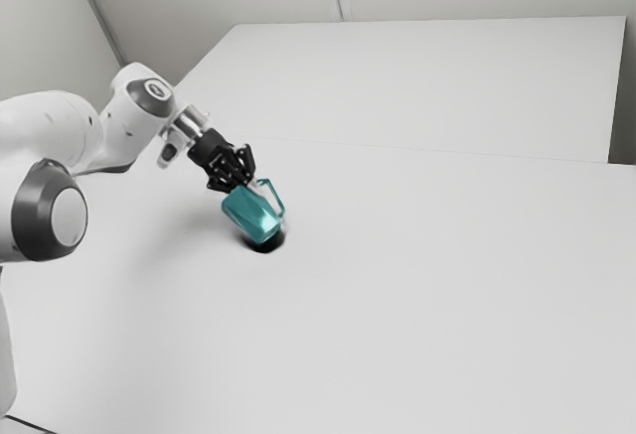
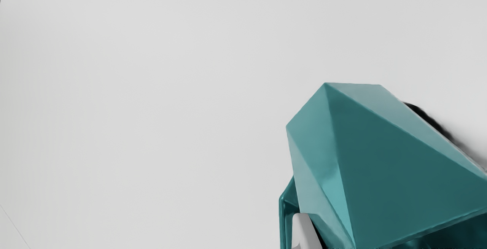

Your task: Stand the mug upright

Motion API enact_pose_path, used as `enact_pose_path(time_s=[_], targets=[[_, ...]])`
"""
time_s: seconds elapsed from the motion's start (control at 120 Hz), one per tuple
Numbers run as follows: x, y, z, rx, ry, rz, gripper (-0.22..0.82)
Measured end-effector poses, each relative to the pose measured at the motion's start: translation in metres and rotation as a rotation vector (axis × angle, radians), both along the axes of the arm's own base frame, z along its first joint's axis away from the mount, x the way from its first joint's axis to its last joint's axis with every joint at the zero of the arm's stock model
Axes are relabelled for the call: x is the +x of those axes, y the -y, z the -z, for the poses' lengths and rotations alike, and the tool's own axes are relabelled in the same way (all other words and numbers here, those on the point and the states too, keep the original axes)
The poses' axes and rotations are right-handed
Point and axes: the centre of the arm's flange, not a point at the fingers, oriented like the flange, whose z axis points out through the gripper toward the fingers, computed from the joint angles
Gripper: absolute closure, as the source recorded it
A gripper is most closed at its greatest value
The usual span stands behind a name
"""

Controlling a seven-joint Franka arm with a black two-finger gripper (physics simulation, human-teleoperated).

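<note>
Glossy, faceted teal mug (image 1: 252, 215) tilts at exterior view's left of smooth white counter (image 1: 417, 295), angular handle (image 1: 278, 197) facing exterior view's right. Black claw (image 1: 241, 185) at mug's open end; I can't tell if spread or pinching.

Glossy, smooth, faceted teal mug (image 2: 395, 165); smooth, matt white table (image 2: 152, 108).
</note>
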Motion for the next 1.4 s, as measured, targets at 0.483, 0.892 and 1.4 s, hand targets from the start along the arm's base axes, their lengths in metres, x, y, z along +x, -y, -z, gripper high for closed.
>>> enact_pose_path(time_s=[0.483, 0.892, 1.4], targets=[[-0.063, 0.107, -0.07, 0.621, 0.279, 0.418, 0.79], [-0.104, 0.128, -0.059, 0.713, 0.351, 0.517, 0.79], [-0.122, 0.13, -0.022, 0.683, 0.224, 0.571, 0.79]])
